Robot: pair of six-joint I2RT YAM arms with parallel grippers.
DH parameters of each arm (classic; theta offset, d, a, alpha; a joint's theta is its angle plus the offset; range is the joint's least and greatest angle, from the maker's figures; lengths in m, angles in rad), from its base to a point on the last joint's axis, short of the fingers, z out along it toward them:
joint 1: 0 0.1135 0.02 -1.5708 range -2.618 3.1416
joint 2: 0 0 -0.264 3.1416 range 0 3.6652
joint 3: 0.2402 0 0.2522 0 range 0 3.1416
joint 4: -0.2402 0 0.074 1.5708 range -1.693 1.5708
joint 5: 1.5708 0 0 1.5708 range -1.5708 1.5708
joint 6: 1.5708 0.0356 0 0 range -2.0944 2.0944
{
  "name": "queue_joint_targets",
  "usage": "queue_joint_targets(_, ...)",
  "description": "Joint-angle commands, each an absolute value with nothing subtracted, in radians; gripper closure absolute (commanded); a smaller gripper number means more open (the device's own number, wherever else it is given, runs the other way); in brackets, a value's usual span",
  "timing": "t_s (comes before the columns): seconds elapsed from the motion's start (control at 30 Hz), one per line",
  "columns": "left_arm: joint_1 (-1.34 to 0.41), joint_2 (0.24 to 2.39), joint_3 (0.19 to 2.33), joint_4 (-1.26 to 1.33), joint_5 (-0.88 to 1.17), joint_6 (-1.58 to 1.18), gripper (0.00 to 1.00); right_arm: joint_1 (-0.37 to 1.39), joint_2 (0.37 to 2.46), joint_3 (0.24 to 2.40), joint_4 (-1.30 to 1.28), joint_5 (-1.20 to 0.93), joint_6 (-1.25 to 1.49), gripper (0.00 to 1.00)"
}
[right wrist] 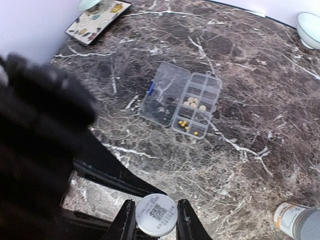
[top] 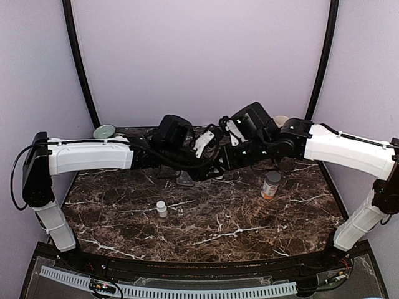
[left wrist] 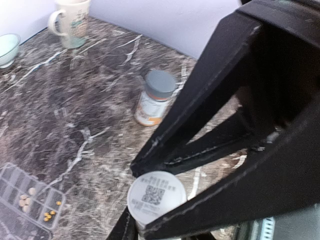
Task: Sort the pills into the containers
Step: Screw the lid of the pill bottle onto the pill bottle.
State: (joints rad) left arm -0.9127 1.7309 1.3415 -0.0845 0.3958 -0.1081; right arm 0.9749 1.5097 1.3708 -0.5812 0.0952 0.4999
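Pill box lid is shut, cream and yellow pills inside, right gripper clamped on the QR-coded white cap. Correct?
Not quite. The lid of the pill box is open, laid flat beside the tray; the right wrist view shows it. The rest stands: cream pills and yellow pills inside, right gripper clamped on the QR-coded white cap.

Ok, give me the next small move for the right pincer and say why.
Probably twist the white cap loose. The right pincer is clamped on its rim, and the left pincer appears to hold the small white bottle beneath it. The pill box lies open, with pills already in two compartments.
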Motion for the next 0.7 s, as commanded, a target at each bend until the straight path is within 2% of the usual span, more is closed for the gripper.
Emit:
queue_joint_targets(0.0, -0.97, 1.772, 1.422, -0.065, 0.132, -0.084, 1.0, 1.038, 1.559, 1.429, -0.576, 0.119, 0.556, 0.87)
queue_joint_targets(0.1, -0.973, 1.765, 1.408, -0.035, 0.093, -0.097, 0.99, 1.04, 1.55, 1.412, -0.562, 0.139, 0.564, 0.87)
queue_joint_targets(0.2, -0.973, 1.748, 1.383, -0.005, 0.098, -0.097, 0.88, 1.04, 1.528, 1.383, -0.532, 0.152, 0.563, 0.87)
queue_joint_targets(0.27, -0.973, 1.744, 1.377, 0.003, 0.104, -0.097, 0.85, 1.039, 1.527, 1.374, -0.531, 0.153, 0.563, 0.87)
queue_joint_targets(0.33, -0.973, 1.739, 1.371, 0.015, 0.106, -0.098, 0.85, 1.04, 1.532, 1.372, -0.536, 0.15, 0.561, 0.87)
queue_joint_targets(0.43, -0.973, 1.739, 1.37, 0.021, 0.107, -0.097, 0.91, 1.039, 1.525, 1.358, -0.526, 0.148, 0.565, 0.86)
queue_joint_targets(0.57, -0.973, 1.741, 1.372, 0.015, 0.107, -0.096, 0.93, 1.035, 1.496, 1.335, -0.511, 0.168, 0.572, 0.74)
queue_joint_targets(0.67, -0.971, 1.726, 1.352, 0.039, 0.107, -0.094, 0.93, 1.027, 1.488, 1.319, -0.493, 0.151, 0.569, 0.75)
